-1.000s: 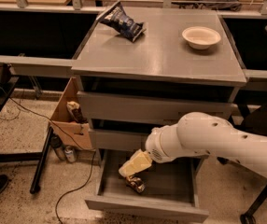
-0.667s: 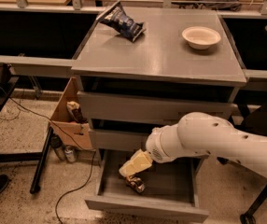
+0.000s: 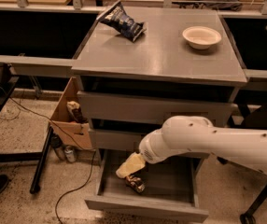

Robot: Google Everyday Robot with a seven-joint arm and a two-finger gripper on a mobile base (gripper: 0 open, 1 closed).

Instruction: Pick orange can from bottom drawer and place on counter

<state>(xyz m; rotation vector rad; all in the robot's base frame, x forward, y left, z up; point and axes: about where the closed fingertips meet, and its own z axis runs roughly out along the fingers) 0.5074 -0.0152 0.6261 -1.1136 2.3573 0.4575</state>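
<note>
Reaching into the open bottom drawer (image 3: 147, 208), the gripper (image 3: 124, 171) hangs low over the tray's left side, with the orange can (image 3: 135, 183) just below it at about 5 o'clock from the tip. They look close to touching, but the gripper is open, not clamped on the can.

What worries me from here:
- The can seems to be lying on its side, so a grab that lands off-center could just roll it toward the back of the tray.
- The closed drawer front sits right above the arm at 12 o'clock. Lifting straight up could clip it, so my guess is the can has to come out toward the front first.
- If the grip is shallow, the shiny metal could slip on the long lift to the counter (image 3: 161, 55).
- Up top, the chip bag (image 3: 122, 22) is at 11 o'clock and the white bowl (image 3: 201, 36) at 1 o'clock, so the bare middle looks like the safest landing spot.

The can itself is small, with an orange-brown and white print and a glint of metal at one end. It's partly shadowed by the gripper.
</note>
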